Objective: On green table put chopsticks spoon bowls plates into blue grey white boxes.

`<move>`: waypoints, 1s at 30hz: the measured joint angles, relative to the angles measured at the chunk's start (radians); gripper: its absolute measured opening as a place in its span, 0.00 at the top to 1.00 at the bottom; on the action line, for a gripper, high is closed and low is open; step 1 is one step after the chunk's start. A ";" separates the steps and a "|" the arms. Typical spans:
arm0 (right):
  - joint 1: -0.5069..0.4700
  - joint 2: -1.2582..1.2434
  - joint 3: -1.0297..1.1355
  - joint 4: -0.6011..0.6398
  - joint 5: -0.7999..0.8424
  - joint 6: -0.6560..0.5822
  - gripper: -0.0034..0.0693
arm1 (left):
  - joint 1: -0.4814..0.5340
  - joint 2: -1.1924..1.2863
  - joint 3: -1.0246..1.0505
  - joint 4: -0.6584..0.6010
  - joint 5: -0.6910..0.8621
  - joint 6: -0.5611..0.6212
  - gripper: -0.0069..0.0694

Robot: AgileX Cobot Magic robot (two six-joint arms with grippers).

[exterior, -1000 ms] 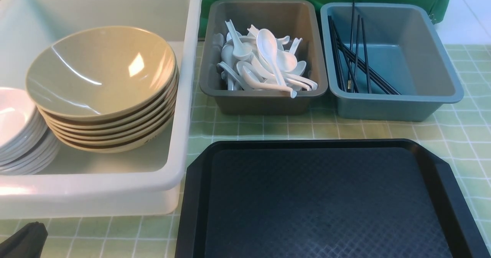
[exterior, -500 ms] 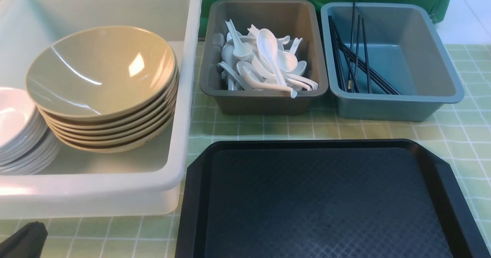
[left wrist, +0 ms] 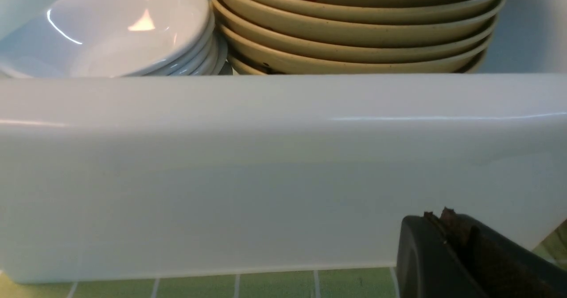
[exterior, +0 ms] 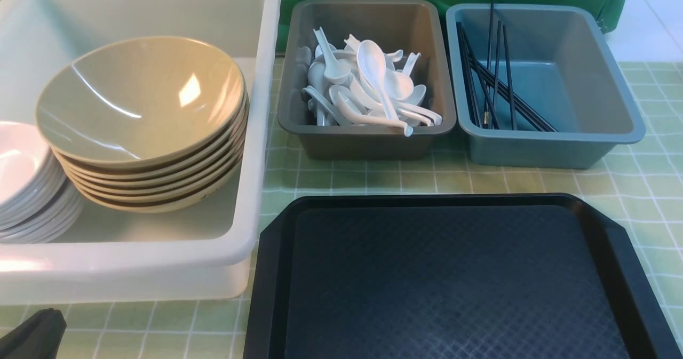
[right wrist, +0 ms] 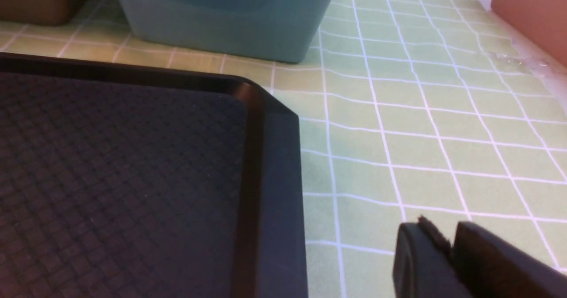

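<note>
chopsticks unmoved (lengthwise front-to-back)

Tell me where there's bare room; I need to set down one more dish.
Free: the whole black tray, and the blue box's right half beside the chopsticks. Crowded: the grey box heaped with spoons; the white tub's near part, filled by bowls and plates.

Canteen dish-sorting station: tray, bins of tableware.

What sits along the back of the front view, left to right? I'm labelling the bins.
White tub holding plates then bowls → dark grey box of spoons → blue-grey box with chopsticks.
</note>
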 joint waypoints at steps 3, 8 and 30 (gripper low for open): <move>0.000 0.000 0.000 0.000 0.000 0.000 0.78 | 0.000 0.000 0.000 0.000 0.000 0.000 0.91; 0.000 0.000 0.000 0.000 0.000 0.000 0.78 | 0.000 0.000 0.000 0.000 0.000 0.000 0.91; 0.000 0.000 0.001 0.000 -0.001 0.001 0.75 | 0.000 0.000 0.000 0.000 0.000 0.000 0.91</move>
